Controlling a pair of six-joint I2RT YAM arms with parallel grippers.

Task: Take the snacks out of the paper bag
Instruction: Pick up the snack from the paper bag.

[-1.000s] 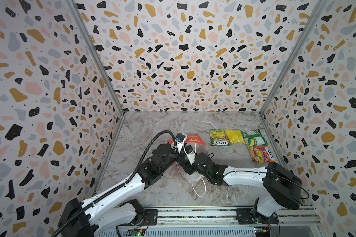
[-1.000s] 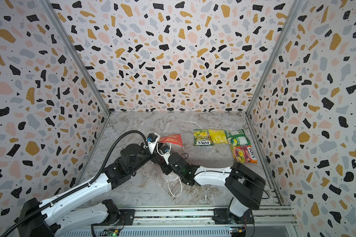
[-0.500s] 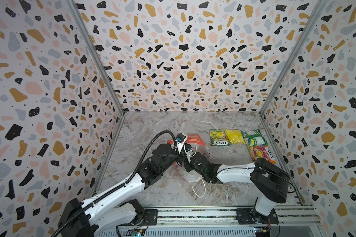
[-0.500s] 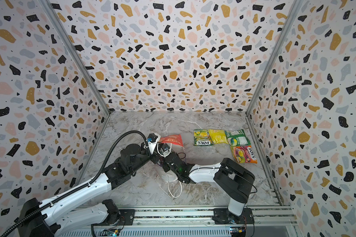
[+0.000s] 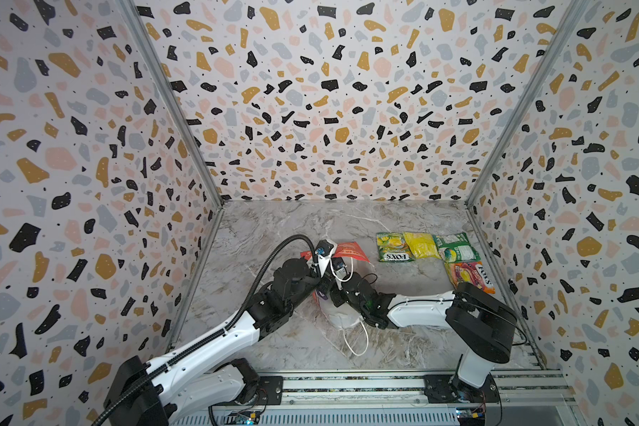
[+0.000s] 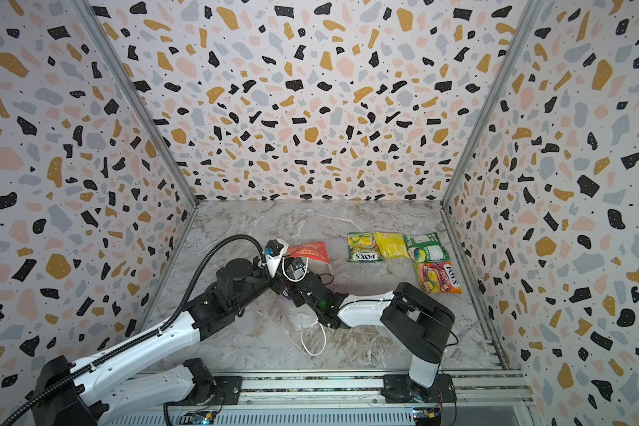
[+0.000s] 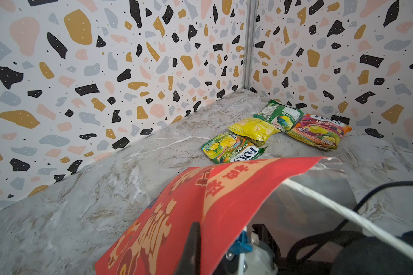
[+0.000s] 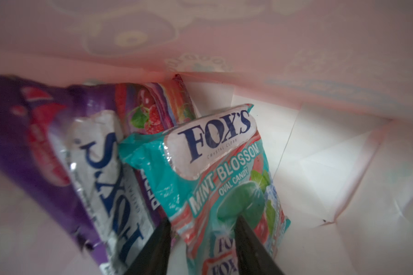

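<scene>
The paper bag [image 5: 348,250] lies on its side at mid-floor, red outside and white inside [image 5: 342,318]. My left gripper [image 7: 198,228] is shut on the bag's red upper wall [image 7: 200,202] and holds the mouth up. My right gripper [image 8: 203,221] is inside the bag, open, with its fingers apart over a teal "Mint Blossom" snack [image 8: 215,166]. A purple snack [image 8: 57,154] and a pink berry one [image 8: 153,109] lie beside it. More snacks lie on the floor outside the bag: green [image 5: 393,247], yellow [image 5: 419,244], green-white [image 5: 456,247] and orange-pink [image 5: 469,276].
A white cord handle [image 5: 358,339] trails from the bag toward the front rail [image 5: 347,383]. Patterned walls close in the left, back and right sides. The orange-pink packet lies close to the right wall. The right arm's elbow [image 5: 484,321] sits low near the front right.
The right arm has reached further left into the bag's mouth. The left arm and the bag have stayed put, as have the packets on the floor.
</scene>
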